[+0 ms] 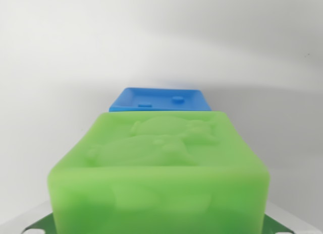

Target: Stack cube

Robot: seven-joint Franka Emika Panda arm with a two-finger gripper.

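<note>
A green cube point(159, 168) with a raised relief on its top face fills the lower half of the wrist view, very close to the camera. Only slivers of my gripper point(159, 230) show, at the two bottom corners. Its fingers point(35, 226) press against the cube's left and right sides, so it is shut on the green cube. Just behind the green cube, a blue cube point(160, 99) sits on the white surface. Only its top face with small bumps shows; its lower part is hidden by the green cube.
A plain white surface point(60, 67) spreads around both cubes and to the back. A soft shadow falls across the upper right.
</note>
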